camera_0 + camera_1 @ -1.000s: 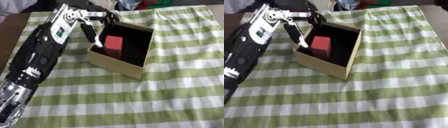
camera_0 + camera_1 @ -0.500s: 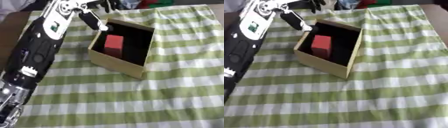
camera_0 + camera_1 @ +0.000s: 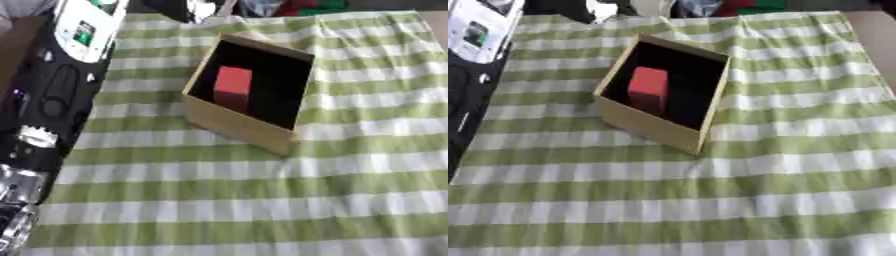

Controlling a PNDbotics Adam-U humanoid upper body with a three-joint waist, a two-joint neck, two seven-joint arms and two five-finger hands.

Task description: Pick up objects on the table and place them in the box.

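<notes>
cloth: green-and-white check tablecloth (image 3: pixel 780 165) | left arm (image 3: pixel 61 95): along left edge, hand at top edge, finger spread cannot be told | box (image 3: pixel 636 122): below-right of those fingers | red block (image 3: pixel 647 89): inside box, untouched

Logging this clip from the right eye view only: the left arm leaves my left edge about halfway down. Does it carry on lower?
Observer: Yes. In the left eye view the left arm runs down the whole left side, ending in silver joints near the lower corner.
Operator: Anything beside it up top?
Observer: Bare brown table shows at the arm's outer side, past the checked cloth.
</notes>
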